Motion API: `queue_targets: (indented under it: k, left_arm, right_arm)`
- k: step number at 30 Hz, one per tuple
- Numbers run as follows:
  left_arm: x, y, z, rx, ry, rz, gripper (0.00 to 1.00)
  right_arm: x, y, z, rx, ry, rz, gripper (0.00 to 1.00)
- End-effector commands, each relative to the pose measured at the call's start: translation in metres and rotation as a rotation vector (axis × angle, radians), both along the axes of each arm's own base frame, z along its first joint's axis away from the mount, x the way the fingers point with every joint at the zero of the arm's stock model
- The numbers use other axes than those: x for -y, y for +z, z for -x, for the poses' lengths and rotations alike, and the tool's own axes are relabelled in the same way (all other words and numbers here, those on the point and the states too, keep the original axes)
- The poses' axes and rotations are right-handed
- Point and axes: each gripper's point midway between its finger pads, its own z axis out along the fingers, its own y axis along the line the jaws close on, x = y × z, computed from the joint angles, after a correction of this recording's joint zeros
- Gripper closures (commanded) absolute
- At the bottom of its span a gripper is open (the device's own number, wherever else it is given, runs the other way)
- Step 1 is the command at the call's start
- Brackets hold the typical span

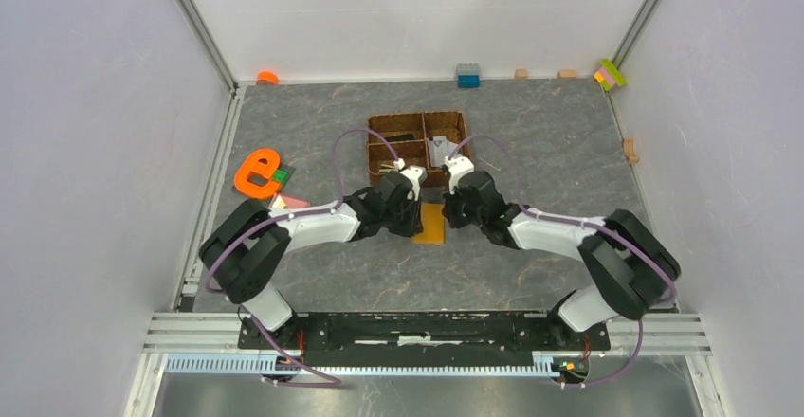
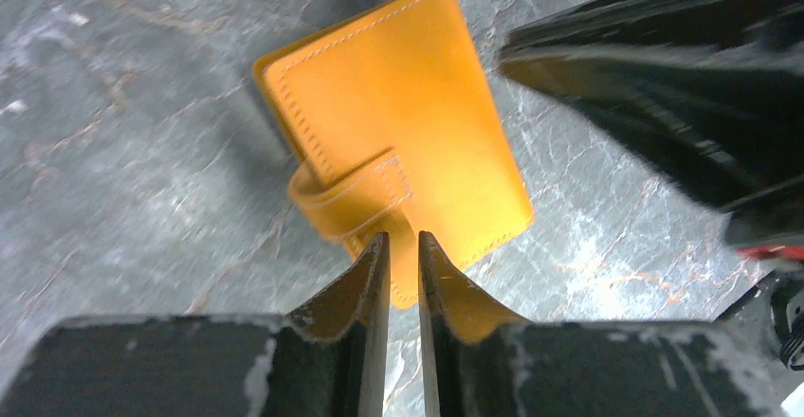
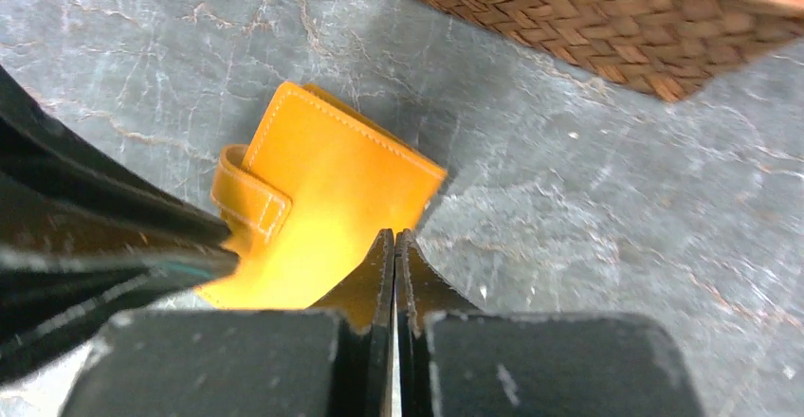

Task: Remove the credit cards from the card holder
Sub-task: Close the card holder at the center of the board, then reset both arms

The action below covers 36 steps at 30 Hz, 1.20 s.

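The card holder (image 1: 429, 225) is a flat orange wallet lying closed on the grey table, its snap tab (image 2: 365, 190) folded over one edge. The credit cards are hidden. My left gripper (image 1: 416, 216) sits at the holder's left side. In the left wrist view its fingertips (image 2: 400, 239) stand a narrow gap apart just below the tab, and the holder's corner (image 2: 403, 284) shows through the gap. My right gripper (image 1: 446, 214) is at the holder's right side. It is shut, with its tips (image 3: 393, 234) at the holder's (image 3: 322, 190) edge.
A brown woven divided tray (image 1: 417, 117) stands just behind the grippers, with a dark item, thin pale sticks and pale packets inside; its wall (image 3: 607, 19) is close to the right gripper. An orange e-shaped toy (image 1: 256, 172) lies left. Coloured bricks (image 1: 467, 76) line the far wall.
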Motion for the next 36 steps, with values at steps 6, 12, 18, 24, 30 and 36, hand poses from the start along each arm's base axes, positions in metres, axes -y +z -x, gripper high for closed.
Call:
queue_targets:
  k: [6, 12, 18, 24, 30, 36]
  left_arm:
    - [-0.042, 0.076, -0.016, 0.307, 0.137, 0.052, 0.59]
    - [-0.073, 0.107, -0.021, 0.461, 0.240, 0.073, 0.12]
    - [-0.098, 0.121, -0.025, 0.610, 0.276, 0.044, 0.00]
    - [-0.111, 0.123, -0.025, 0.689, 0.289, 0.035, 0.00]
    - [-0.109, 0.116, -0.030, 0.678, 0.279, -0.008, 0.00]
    - [-0.106, 0.114, -0.030, 0.665, 0.267, -0.011, 0.00]
  right_arm:
    - [0.038, 0.088, -0.007, 0.342, -0.136, -0.121, 0.90]
    - [0.078, 0.127, 0.003, 0.540, -0.256, -0.184, 0.49]
    - [0.138, 0.134, 0.011, 0.741, -0.449, -0.114, 0.04]
    - [0.194, 0.119, 0.025, 0.835, -0.618, 0.043, 0.02]
    - [0.229, 0.094, 0.020, 0.801, -0.643, 0.156, 0.02]
    - [0.264, 0.077, 0.034, 0.857, -0.685, 0.300, 0.03]
